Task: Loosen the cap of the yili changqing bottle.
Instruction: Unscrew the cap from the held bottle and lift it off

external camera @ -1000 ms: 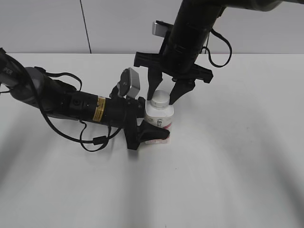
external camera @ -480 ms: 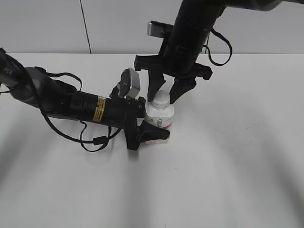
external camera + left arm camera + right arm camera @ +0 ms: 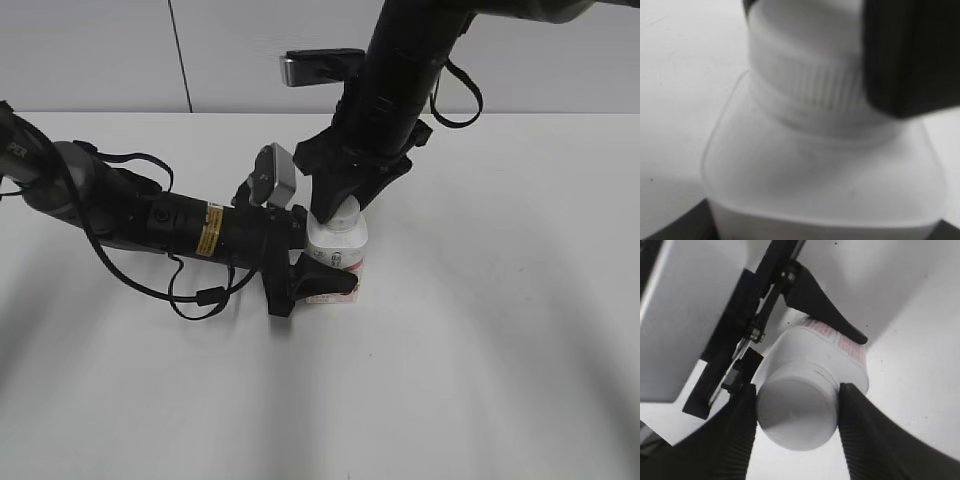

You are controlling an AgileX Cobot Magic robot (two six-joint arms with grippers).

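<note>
Two arms crowd one small bottle on the white bench (image 3: 480, 340); nothing else lies on the bench around them. The yili changqing bottle (image 3: 337, 252) stands upright near the middle of the bench, just in front of the left arm's tip; its pink-red label faces the camera low on the body, partly hidden by a dark finger. The left tool (image 3: 305, 270) reaches in sideways from the left and pinches the bottle's body, one finger across the front of the label, the other behind and out of sight in the exterior view; a grey wrist camera (image 3: 274, 176) sits on the arm just behind the bottle. The right tool (image 3: 338, 207) comes straight down from above and covers most of the cap (image 3: 796, 412); in the right wrist view its two ribbed fingers (image 3: 737, 432) press against opposite sides of the cap, pinching it. The left wrist view shows the cap's ribbed rim sitting on the neck above the sloped shoulders; whether anything is inside the opaque white bottle cannot be told.
</note>
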